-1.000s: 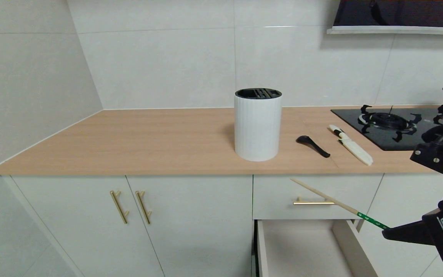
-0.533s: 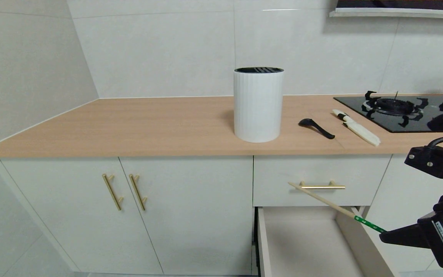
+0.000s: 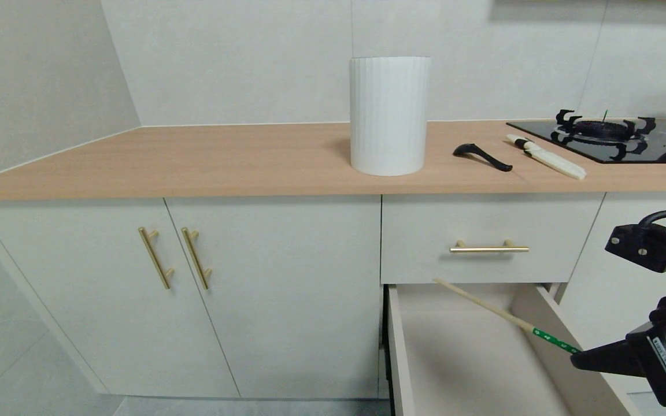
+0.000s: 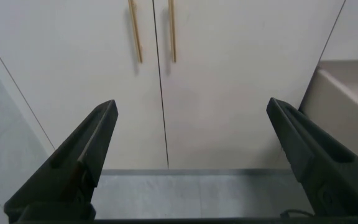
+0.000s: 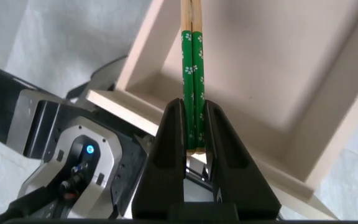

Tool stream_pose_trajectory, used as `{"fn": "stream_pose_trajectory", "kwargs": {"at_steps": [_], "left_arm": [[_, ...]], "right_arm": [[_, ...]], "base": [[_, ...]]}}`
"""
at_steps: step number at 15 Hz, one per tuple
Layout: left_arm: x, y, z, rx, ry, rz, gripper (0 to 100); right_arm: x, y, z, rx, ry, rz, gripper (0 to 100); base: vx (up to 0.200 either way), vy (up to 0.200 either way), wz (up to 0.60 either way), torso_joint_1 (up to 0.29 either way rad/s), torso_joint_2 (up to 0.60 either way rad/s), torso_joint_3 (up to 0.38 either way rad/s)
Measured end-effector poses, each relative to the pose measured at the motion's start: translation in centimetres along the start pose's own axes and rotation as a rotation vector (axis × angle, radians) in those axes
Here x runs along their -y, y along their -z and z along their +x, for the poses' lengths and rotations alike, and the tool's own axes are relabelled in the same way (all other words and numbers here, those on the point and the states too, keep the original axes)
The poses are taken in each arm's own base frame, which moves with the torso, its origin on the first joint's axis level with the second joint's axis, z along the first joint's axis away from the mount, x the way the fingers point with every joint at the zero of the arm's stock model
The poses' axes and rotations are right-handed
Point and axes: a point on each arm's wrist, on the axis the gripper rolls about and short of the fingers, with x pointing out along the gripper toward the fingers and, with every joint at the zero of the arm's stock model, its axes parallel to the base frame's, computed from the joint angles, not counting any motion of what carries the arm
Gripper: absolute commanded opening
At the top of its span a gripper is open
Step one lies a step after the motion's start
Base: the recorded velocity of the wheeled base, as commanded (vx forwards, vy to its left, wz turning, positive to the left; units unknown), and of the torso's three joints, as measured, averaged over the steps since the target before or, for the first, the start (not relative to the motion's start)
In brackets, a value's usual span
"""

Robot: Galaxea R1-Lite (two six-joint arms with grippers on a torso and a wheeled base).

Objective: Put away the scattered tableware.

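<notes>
Right pincer (image 3: 578, 359) (image 5: 192, 111) is clamped on a pair of chopsticks (image 3: 495, 312) (image 5: 191, 56), gripping them at the green-patterned end. The two sticks sit side by side btwn the fingers. The plain wood ends slant up and to the robot's left, in the air over the open drawer (image 3: 395, 346) (image 5: 303, 81), not touching it afaict. The drawer sits low, right under a shut drawer w/ a gold handle (image 3: 488, 249).

Left pincer (image 4: 191, 111) has its fingers spread wide w/ nothing btwn them. It's down low facing the cupboard doors (image 4: 229, 81) (image 3: 194, 289), well apart from the tableware.

Up on the table (image 3: 223, 162): a white ribbed holder (image 3: 389, 115) stands upright above the drawers. A black spoon (image 3: 481, 156) lies just to its right, then a pale knife (image 3: 547, 157) near the spoon, not touching it. The knife is next to the black stove (image 3: 610, 133) at the far right.
</notes>
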Motion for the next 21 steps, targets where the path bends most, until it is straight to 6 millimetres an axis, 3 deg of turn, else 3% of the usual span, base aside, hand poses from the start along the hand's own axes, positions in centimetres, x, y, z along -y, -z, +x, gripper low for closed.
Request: {"fn": "stream_pose_trajectory", "kwargs": {"at_steps": [7, 10, 13, 16, 21], "left_arm": [[0.0, 0.0, 0.0, 0.0, 0.0, 0.0, 100], [0.0, 0.0, 0.0, 0.0, 0.0, 0.0, 100], [0.0, 0.0, 0.0, 0.0, 0.0, 0.0, 100], [0.0, 0.0, 0.0, 0.0, 0.0, 0.0, 100], [0.0, 0.0, 0.0, 0.0, 0.0, 0.0, 100]], "right_arm": [[0.0, 0.1, 0.5, -0.004, -0.006, -0.032, 0], [-0.2, 0.0, 2.7, -0.006, -0.016, -0.06, 0], [0.1, -0.4, 6.9, -0.081, -0.002, -0.054, 0], [1.3, -1.1, 12.3, -0.185, 0.042, 0.021, 0], [3.0, -1.6, 19.8, -0.223, 0.114, 0.146, 0]], "base": [[0.0, 0.0, 0.0, -0.013, 0.05, 0.032], [0.0, 0.0, 0.0, 0.0, 0.0, 0.0], [0.0, 0.0, 0.0, 0.0, 0.0, 0.0], [0.0, 0.0, 0.0, 0.0, 0.0, 0.0], [0.0, 0.0, 0.0, 0.0, 0.0, 0.0]]}}
